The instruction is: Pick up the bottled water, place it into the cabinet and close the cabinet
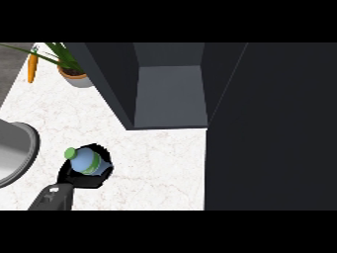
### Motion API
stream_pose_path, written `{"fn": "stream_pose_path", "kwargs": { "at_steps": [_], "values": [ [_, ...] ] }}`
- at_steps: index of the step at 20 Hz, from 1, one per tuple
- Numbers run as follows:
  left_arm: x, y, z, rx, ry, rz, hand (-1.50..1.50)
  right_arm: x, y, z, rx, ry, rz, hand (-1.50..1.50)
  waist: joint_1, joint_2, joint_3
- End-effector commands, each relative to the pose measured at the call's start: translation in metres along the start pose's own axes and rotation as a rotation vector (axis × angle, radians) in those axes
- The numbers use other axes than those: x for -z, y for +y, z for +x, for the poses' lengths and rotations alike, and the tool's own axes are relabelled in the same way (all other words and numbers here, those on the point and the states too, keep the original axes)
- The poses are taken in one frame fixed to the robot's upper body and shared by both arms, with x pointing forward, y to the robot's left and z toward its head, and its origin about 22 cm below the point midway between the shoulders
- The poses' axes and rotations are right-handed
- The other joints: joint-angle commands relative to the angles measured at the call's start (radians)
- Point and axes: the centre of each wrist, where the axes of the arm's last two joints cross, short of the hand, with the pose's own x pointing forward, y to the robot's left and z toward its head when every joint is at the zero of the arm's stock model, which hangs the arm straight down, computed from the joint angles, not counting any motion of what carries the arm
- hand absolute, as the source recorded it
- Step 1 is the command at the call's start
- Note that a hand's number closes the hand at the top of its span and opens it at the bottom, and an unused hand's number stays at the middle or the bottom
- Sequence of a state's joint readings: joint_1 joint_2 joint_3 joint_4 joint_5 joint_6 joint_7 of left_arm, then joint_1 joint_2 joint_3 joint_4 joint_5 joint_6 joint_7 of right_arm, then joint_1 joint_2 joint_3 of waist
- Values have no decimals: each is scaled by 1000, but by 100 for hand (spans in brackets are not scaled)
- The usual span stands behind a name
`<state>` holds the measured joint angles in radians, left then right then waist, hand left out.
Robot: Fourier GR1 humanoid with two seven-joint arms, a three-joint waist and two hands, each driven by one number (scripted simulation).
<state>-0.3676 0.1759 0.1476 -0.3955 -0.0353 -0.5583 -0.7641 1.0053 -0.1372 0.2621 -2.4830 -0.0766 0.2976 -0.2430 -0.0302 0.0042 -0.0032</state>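
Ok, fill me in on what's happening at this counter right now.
One hand of the robot, coming in from the lower left of the view, is curled round the bottled water, a blue bottle with a green cap, held over the white marble counter. The dark cabinet stands open just beyond it, its door swung out at the right, and the bottle is not inside yet. A potted plant and a carrot sit at the far left, and a grey pot at the left edge.
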Motion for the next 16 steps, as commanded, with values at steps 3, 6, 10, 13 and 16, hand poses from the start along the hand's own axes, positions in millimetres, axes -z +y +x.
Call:
{"fn": "stream_pose_path", "kwargs": {
  "at_steps": [3,6,10,13,16],
  "values": [
    [-2,-43,-34,-80,-180,158,150,2,-5,15,-18,-32,-14,-150,19,-3,1],
    [-18,-52,-47,-62,-249,429,150,-1,0,14,-8,-22,-34,-150,30,-8,2],
    [-10,-58,-43,-66,-317,392,150,-2,-1,26,11,-20,-16,-150,23,-7,3],
    [10,-66,-37,-97,-286,369,150,-4,-2,22,17,-31,-6,-150,13,-7,3],
    [18,-71,-28,-157,-282,328,150,-6,-7,23,10,-35,-19,-150,22,-12,4]
  ]
}}
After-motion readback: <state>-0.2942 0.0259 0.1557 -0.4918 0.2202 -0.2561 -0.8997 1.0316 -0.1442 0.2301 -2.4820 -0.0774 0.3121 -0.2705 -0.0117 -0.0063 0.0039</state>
